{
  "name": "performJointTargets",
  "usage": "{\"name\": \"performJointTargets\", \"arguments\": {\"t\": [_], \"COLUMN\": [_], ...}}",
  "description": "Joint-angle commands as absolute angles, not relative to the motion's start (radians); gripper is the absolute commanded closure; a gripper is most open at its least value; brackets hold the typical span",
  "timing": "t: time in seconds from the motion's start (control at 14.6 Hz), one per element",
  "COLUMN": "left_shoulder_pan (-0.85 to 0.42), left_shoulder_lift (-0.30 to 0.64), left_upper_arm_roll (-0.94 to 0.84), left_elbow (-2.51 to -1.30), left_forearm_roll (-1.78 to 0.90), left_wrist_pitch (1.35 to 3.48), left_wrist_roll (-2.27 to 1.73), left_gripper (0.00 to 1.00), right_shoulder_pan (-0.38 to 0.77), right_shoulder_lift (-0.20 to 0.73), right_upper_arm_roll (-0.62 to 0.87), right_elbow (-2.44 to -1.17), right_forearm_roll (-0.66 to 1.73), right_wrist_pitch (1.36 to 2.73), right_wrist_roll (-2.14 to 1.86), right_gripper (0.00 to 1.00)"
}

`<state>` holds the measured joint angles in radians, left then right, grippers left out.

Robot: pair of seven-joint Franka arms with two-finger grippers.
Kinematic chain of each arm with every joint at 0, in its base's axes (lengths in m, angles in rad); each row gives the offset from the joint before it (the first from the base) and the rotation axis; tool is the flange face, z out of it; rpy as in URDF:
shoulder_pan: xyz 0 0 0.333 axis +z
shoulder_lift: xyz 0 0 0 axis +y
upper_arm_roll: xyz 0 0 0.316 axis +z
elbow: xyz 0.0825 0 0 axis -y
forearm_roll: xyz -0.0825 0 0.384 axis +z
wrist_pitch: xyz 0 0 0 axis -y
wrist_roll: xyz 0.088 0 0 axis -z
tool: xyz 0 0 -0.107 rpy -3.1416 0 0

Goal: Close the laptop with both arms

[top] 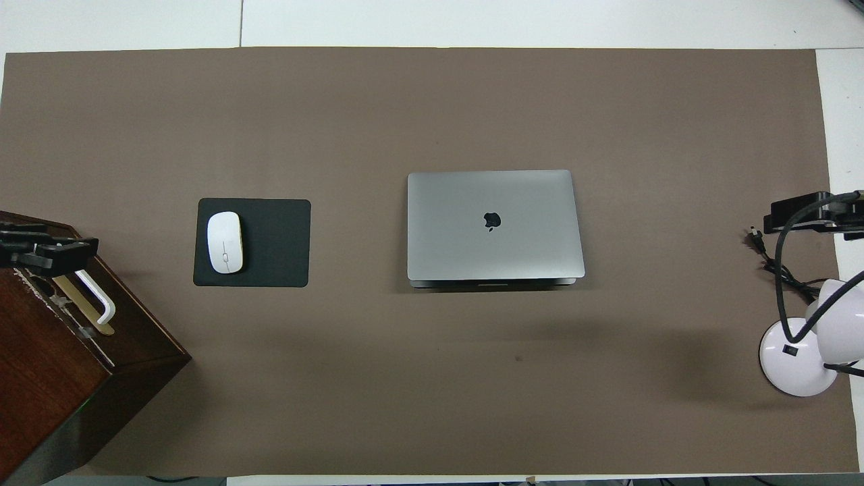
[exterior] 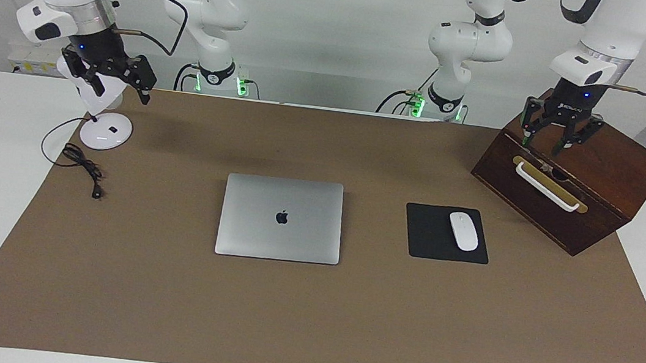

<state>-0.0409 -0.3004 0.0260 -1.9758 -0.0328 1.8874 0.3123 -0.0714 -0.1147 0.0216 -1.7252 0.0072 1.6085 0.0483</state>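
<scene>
The silver-grey laptop (exterior: 281,218) (top: 493,223) lies flat in the middle of the brown mat, its lid down and the apple logo facing up. Neither gripper touches it. My left gripper (exterior: 541,148) (top: 47,248) hangs over the top of the wooden box at the left arm's end of the table, its fingers apart with nothing between them. My right gripper (exterior: 118,91) (top: 810,209) hovers beside the white lamp at the right arm's end, open and empty.
A dark wooden box (exterior: 592,196) (top: 54,378) with a white handle stands at the left arm's end. Between it and the laptop a white mouse (exterior: 463,231) lies on a black mouse pad (exterior: 432,247). A white lamp (exterior: 106,131) and its black cable (exterior: 84,167) sit at the right arm's end.
</scene>
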Motion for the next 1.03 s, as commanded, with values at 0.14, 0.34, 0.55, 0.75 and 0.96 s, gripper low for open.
{"name": "performJointTargets", "arguments": {"t": [0.14, 0.34, 0.55, 0.75, 0.96], "left_shoulder_pan": [-0.006, 0.002, 0.012, 0.014, 0.014], "left_shoulder_lift": [-0.249, -0.204, -0.175, -0.128, -0.098], "left_upper_arm_roll": [0.015, 0.017, 0.015, 0.017, 0.017], "left_elbow": [-1.872, -1.792, -1.738, -1.671, -1.644], "left_forearm_roll": [-0.018, -0.025, -0.028, -0.029, -0.026], "left_wrist_pitch": [1.830, 1.801, 1.789, 1.741, 1.724], "left_wrist_roll": [0.220, 0.177, 0.120, 0.097, 0.097], "left_gripper": [0.00, 0.00, 0.00, 0.00, 0.00], "right_shoulder_pan": [-0.083, -0.083, -0.083, -0.083, -0.083], "right_shoulder_lift": [-0.137, -0.137, -0.137, -0.137, -0.137], "right_upper_arm_roll": [0.028, 0.028, 0.028, 0.028, 0.028], "right_elbow": [-1.743, -1.743, -1.743, -1.743, -1.744], "right_forearm_roll": [-0.005, -0.006, -0.011, -0.011, -0.012], "right_wrist_pitch": [1.601, 1.603, 1.603, 1.603, 1.600], "right_wrist_roll": [0.006, 0.003, -0.017, -0.017, -0.020], "right_gripper": [0.00, 0.00, 0.00, 0.00, 0.00]}}
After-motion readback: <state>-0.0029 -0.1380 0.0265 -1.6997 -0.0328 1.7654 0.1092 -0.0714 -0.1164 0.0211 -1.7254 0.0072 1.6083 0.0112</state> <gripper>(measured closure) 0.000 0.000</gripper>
